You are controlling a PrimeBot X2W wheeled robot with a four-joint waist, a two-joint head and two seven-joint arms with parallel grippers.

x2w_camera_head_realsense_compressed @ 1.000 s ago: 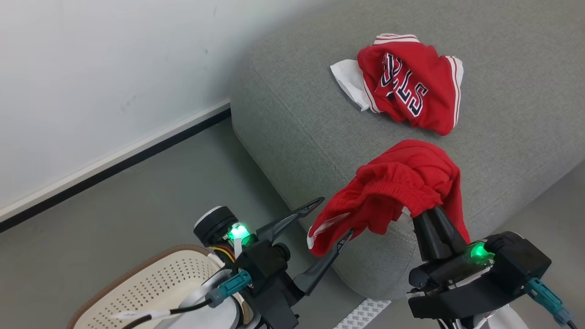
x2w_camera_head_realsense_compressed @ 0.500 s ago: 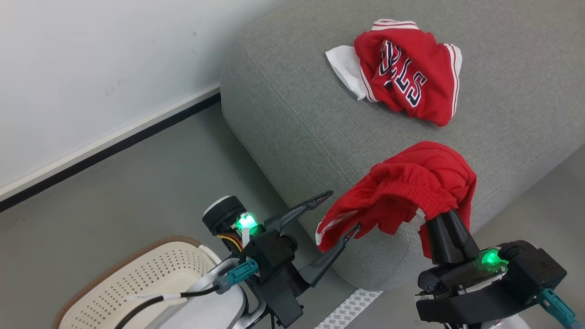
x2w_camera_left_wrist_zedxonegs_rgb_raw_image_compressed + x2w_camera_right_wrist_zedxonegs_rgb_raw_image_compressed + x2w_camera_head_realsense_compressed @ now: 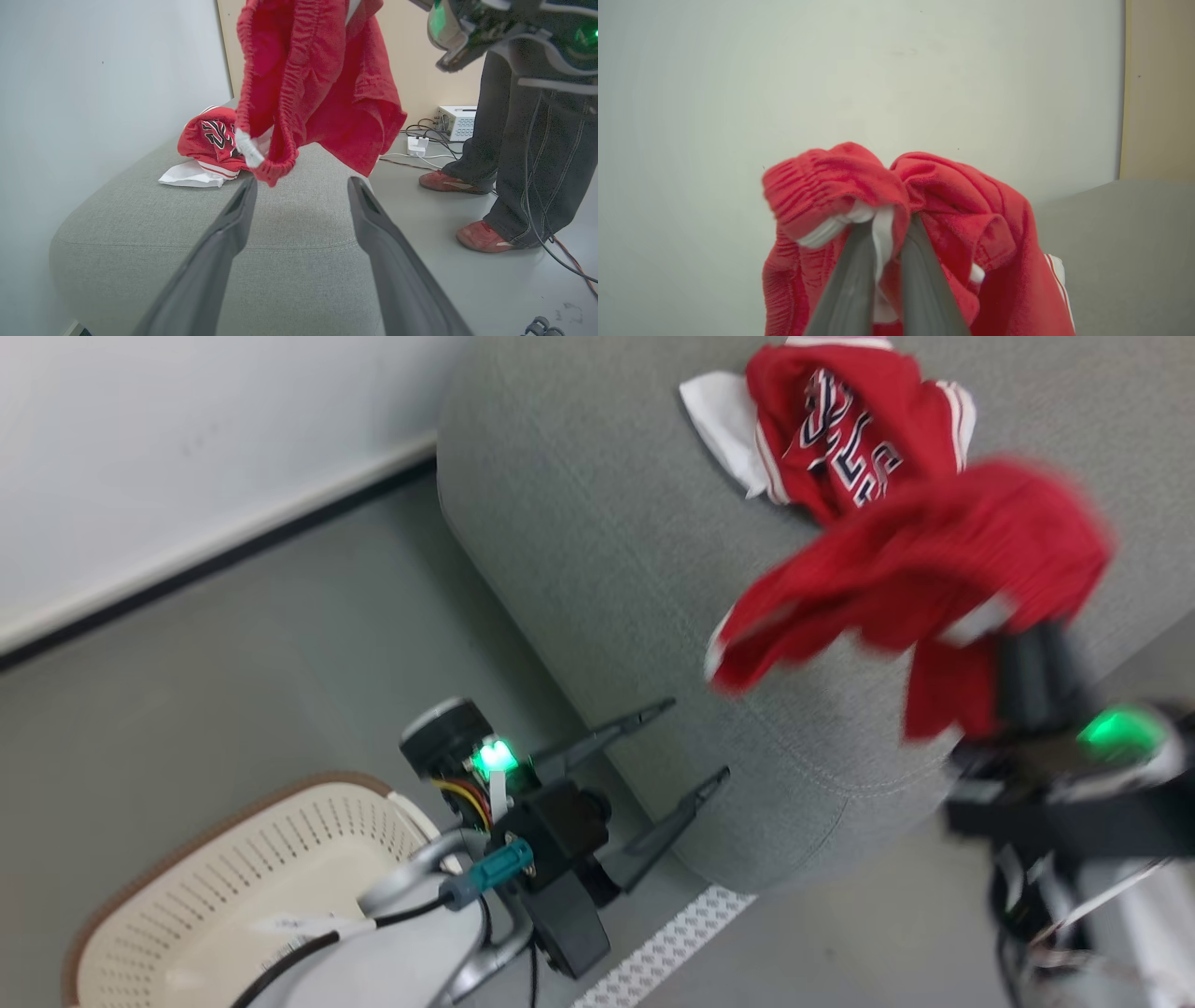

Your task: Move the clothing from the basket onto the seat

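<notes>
My right gripper (image 3: 1032,639) is shut on red shorts (image 3: 920,565) with an elastic waistband, holding them in the air over the front edge of the grey sofa (image 3: 597,532). In the right wrist view the shorts (image 3: 952,205) bunch around my closed fingertips. The lettered red jersey (image 3: 854,429) lies crumpled on the sofa behind them, also seen as the jersey (image 3: 210,137) in the left wrist view. My left gripper (image 3: 686,742) hangs open and empty, low beside the sofa's corner. The cream basket (image 3: 233,887) sits on the floor at lower left, partly hidden by my left arm.
A white wall with a dark baseboard (image 3: 215,555) runs along the left. A person's legs and red shoes (image 3: 486,235) stand on the floor right of the sofa, near cables and a white box (image 3: 455,122). A patterned white strip (image 3: 672,943) lies on the floor.
My right gripper has lifted the shorts up and farther over the sofa, toward the jersey; it is blurred by motion. The head camera has shifted. My left gripper stays open.
</notes>
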